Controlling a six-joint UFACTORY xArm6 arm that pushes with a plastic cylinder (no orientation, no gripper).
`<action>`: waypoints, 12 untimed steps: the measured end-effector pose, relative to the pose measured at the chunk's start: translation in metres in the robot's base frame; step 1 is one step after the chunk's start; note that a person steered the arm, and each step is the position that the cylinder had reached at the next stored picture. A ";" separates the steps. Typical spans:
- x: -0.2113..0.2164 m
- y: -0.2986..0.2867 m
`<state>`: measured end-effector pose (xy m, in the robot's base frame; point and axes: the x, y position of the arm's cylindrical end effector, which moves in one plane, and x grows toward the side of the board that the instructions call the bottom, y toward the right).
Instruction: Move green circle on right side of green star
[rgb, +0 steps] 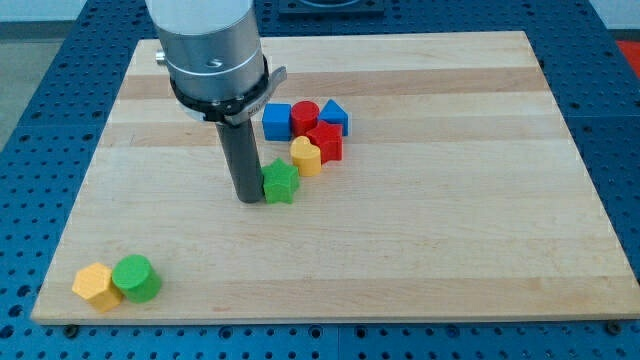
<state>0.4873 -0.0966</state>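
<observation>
Tip (249, 198) sits on the wooden board (450, 230), touching or just beside the left side of the green star (281, 183). No jaws on this rig, just a straight dark rod (242, 160), so nothing to read as apart or together. Green circle (136, 278) is far off at the near-left corner, touching a yellow block (96, 287) on its left, well apart from the star. Cluster just far-right of the star: yellow block (306, 155), red block (325, 142), red cylinder (305, 115), blue cube (277, 121), blue triangle-topped block (334, 117).
</observation>
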 end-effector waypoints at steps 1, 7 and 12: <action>0.032 0.008; 0.130 -0.145; 0.102 -0.087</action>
<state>0.5891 -0.1835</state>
